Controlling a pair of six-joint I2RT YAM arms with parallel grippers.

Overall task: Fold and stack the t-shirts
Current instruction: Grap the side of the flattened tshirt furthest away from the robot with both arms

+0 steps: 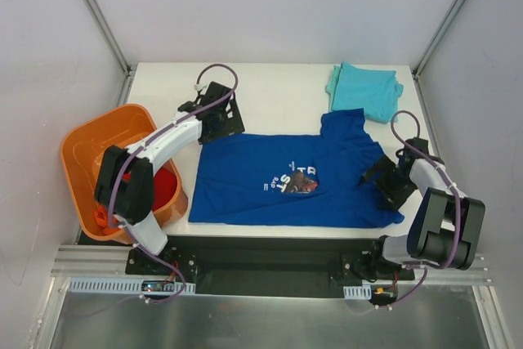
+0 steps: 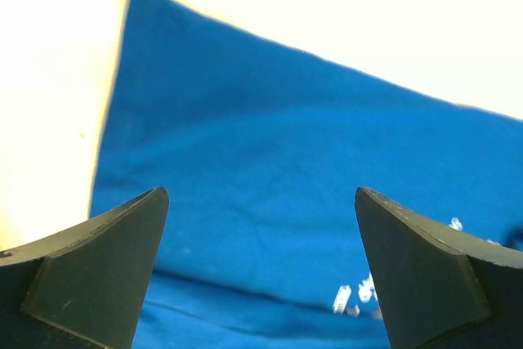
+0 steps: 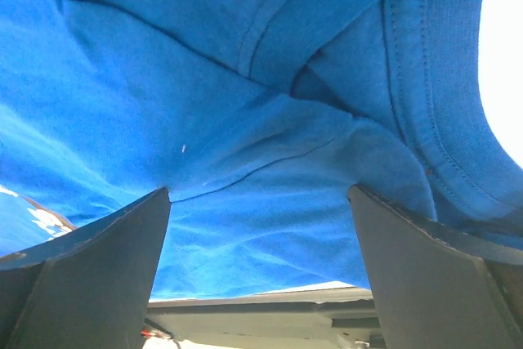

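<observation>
A royal blue t-shirt with white lettering lies spread flat across the middle of the white table. A light teal t-shirt lies folded at the back right. A red t-shirt sits in the orange tub. My left gripper hovers open at the blue shirt's far left corner, and its wrist view shows the blue t-shirt between the spread fingers. My right gripper stands open over the shirt's right end. Its wrist view shows the collar and seams, with nothing clamped.
The orange plastic tub stands at the table's left edge beside the left arm. Grey enclosure walls and metal struts close in the back and sides. The arm bases sit on a rail along the near edge.
</observation>
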